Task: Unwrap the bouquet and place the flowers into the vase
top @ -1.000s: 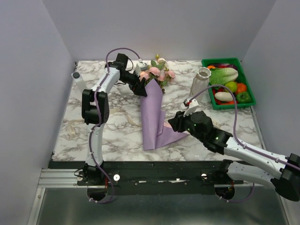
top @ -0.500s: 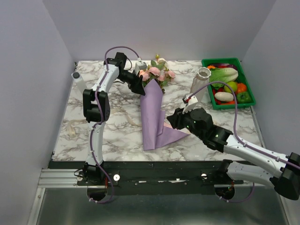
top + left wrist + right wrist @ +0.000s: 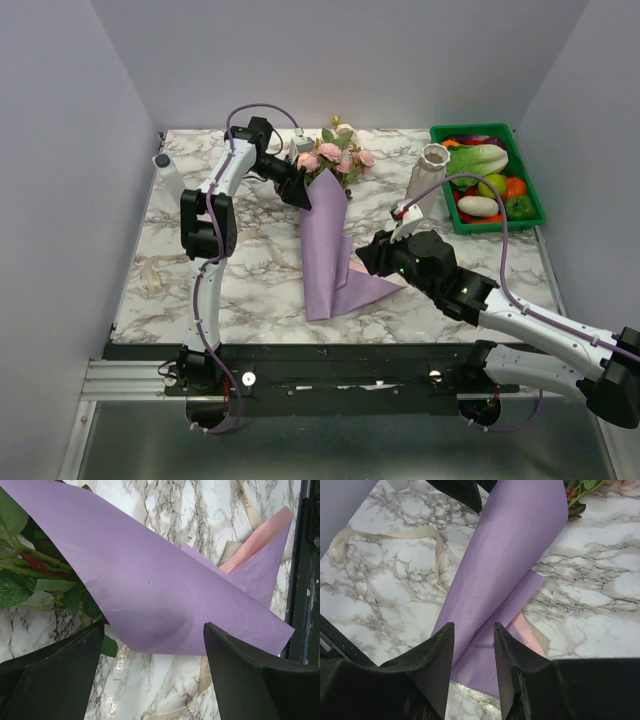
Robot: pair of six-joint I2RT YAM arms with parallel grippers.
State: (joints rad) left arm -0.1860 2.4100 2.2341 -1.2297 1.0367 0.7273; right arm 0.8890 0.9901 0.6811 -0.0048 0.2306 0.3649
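Bouquet [image 3: 325, 225] lying mid-bench, flowers [image 3: 335, 155] toward far edge, lilac cone loosened, tail toward near edge. Cream ribbon [image 3: 395, 534] loose on marble left of cone. Vase [image 3: 428, 175] upright toward far-right corner, just beside green tray [image 3: 500, 227]. Left gripper [image 3: 155, 630] spread wide, astride cone's mouth edge. Right gripper [image 3: 474, 627] narrowly parted over cone's lower flap.

Lab booth — blank walls [image 3: 350, 60], marble table [image 3: 250, 280]
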